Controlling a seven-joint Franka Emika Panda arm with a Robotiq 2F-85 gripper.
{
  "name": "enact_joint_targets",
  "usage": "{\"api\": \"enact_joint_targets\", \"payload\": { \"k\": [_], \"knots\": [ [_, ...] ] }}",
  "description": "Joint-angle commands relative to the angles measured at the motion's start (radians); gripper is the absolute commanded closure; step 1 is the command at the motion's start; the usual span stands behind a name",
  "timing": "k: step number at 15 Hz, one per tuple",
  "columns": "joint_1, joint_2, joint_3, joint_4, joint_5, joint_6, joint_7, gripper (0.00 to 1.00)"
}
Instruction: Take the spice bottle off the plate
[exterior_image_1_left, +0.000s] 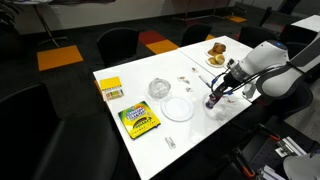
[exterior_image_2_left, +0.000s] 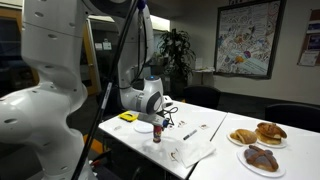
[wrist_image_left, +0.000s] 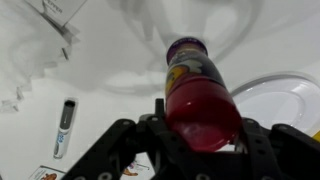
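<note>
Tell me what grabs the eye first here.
The gripper shut on the red spice bottle fills the wrist view, the clear plate off to one side. In an exterior view the bright green crayon box stands out on the white table, with pastries at its far end.

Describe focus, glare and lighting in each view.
Wrist view: the spice bottle, close in the gripper, is soft and blurred, the white table washed out. In an exterior view the table is bright against a dark room. In an exterior view the robot arm looms large in the foreground.
</note>
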Motion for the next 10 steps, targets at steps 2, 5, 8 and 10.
{"api": "enact_joint_targets", "payload": {
  "k": [2, 5, 8, 10],
  "knots": [
    [-0.173, -0.033, 0.174, -0.012, 0.022, -0.206, 0.011, 0.70],
    [-0.245, -0.047, 0.270, 0.010, 0.067, -0.331, -0.018, 0.70],
    [-0.262, -0.057, 0.335, 0.044, 0.106, -0.449, -0.037, 0.19],
    [-0.263, -0.064, 0.365, 0.065, 0.125, -0.509, -0.046, 0.07]
  ]
}}
